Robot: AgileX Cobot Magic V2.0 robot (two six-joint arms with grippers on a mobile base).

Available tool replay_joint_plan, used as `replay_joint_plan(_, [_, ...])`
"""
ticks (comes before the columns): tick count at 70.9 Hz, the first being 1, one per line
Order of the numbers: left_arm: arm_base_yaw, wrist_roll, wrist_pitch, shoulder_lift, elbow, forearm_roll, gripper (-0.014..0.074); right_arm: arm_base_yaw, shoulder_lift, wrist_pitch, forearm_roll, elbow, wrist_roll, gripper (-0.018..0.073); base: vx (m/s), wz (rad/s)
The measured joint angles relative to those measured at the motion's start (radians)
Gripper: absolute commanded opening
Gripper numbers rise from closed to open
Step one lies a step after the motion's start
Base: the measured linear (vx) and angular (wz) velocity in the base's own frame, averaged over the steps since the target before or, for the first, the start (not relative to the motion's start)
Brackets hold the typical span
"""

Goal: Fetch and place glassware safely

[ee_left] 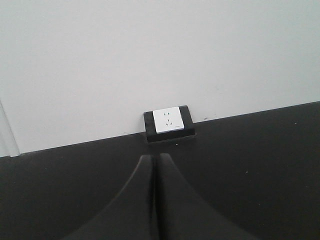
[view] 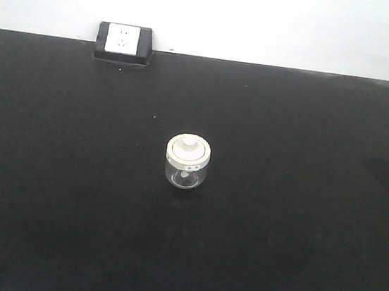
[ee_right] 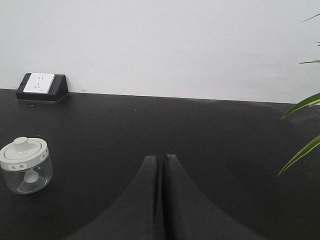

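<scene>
From the front-facing view, the glass jar (view: 187, 162) is sitting upright near the middle of the black tabletop (view: 294, 257), its cream-white lid (view: 189, 149) seated flat with the knob pointing up. It is standing well apart from every edge, a placement that looks meant to leave open approach from either side and little risk of a fall. A black-housed power socket (view: 124, 43) is resting against the tabletop's far edge, toward the far left corner, under a pale wall (view: 267, 19). Neither arm is showing in this view.

From the left wrist view, the left hand (ee_left: 154, 192) is hanging over the tabletop with its two dark fingers pressed together, only a thin seam between them, and it is holding nothing. It is pointing toward the socket at the far edge; the jar is not appearing here, so this hand seems parked off to one side.

From the right wrist view, the right hand (ee_right: 160, 192) is likewise hovering with its fingers pressed together and empty, touching nothing. The jar is standing ahead and to the left of it, well apart, with a small pale object visible inside the clear glass. Green plant leaves (ee_right: 302, 130) are reaching in beyond the tabletop's right edge.

Judging by this, the fetch is not yet begun: whichever hand goes must spread first, and the smooth glass will likely call for a gentle, level grip around the body.
</scene>
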Motion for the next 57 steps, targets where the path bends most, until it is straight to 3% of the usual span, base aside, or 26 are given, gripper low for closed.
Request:
replay_joint_plan(36, [0.0, 0.0, 0.002, -0.009, 0.013, 0.0, -0.0007, 0.0, 0.0, 0.009, 0.0, 0.0, 0.0, -0.0003, 0.0, 0.0])
replay_joint_plan(57, [0.0, 0.0, 0.088, -0.179, 0.103, 0.0, -0.0007, 0.0, 0.0, 0.009, 0.0, 0.0, 0.0, -0.0003, 0.0, 0.0])
